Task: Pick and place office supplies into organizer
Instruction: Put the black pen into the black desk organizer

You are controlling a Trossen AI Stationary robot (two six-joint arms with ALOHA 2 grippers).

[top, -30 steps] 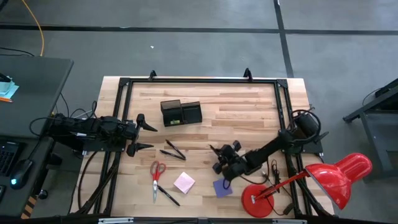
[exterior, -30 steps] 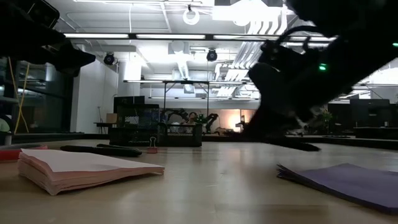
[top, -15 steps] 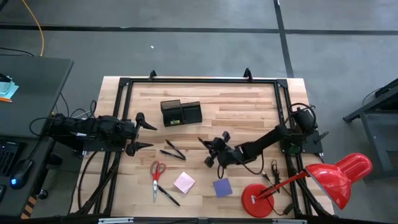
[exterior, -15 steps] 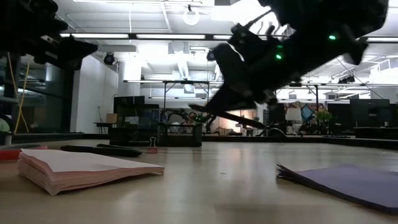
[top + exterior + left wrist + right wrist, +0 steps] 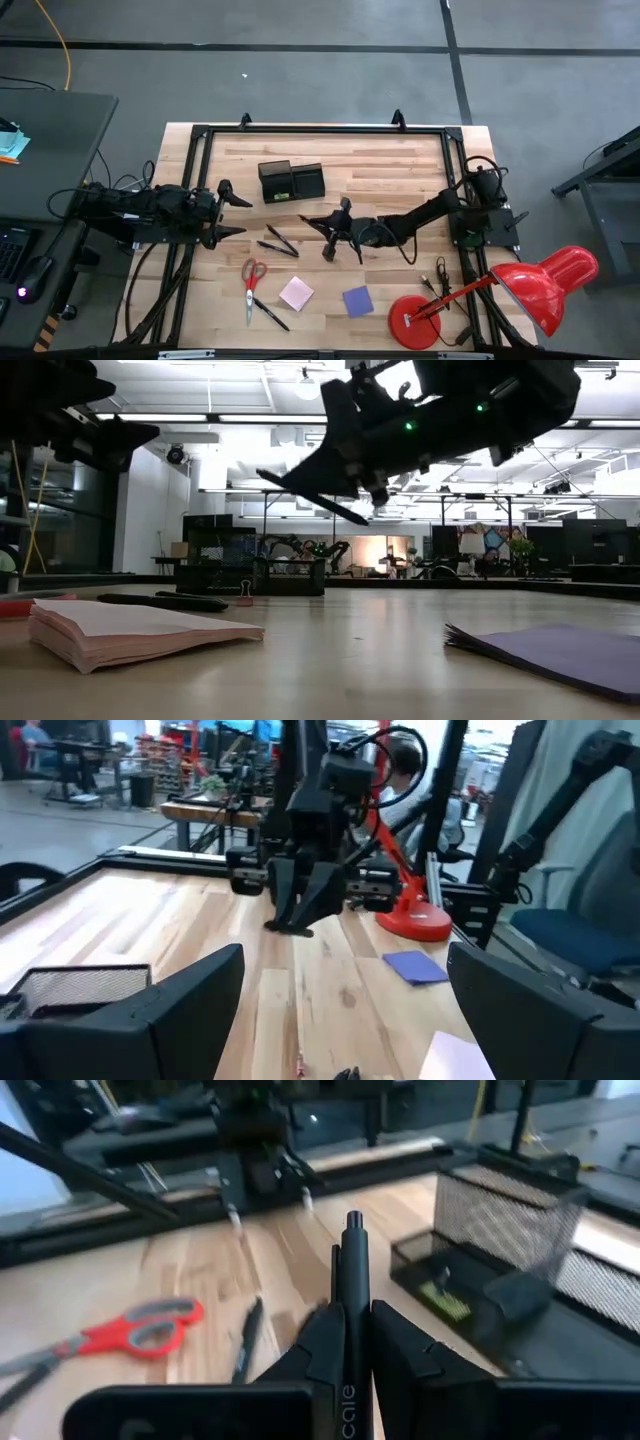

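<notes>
My right gripper (image 5: pixel 332 227) hangs over the table's middle, shut on a thin black pen (image 5: pixel 312 221), a little to the right and near side of the black mesh organizer (image 5: pixel 291 182). The left gripper (image 5: pixel 238 218) waits open at the left edge. On the wood lie two more pens (image 5: pixel 278 243), red-handled scissors (image 5: pixel 252 280) with another pen (image 5: pixel 270 315) beside them, the pink pad (image 5: pixel 296 293) and the purple pad (image 5: pixel 358 300). The low view shows both pads flat on the table: pink (image 5: pixel 130 630), purple (image 5: pixel 560 650). My right gripper pinches the black pen's barrel (image 5: pixel 352 1295) between its two fingers (image 5: pixel 325 1342). The pen lies along the fingers and sticks out past their tips toward the table's left. It is lifted clear of the table, nearly level, one end (image 5: pixel 265 475) slightly higher.
A big red desk lamp stands at the near right corner, round base (image 5: pixel 413 323) on the table and head (image 5: pixel 550 285) past the edge. Black frame rails (image 5: pixel 320 130) run along the table's sides. Bare wood lies between the organizer and the right rail.
My right gripper has gone from beside the purple pad toward the table's left and far edge, closing on the organizer, and has risen, carrying the pen higher above the table. The left arm has risen slightly.
</notes>
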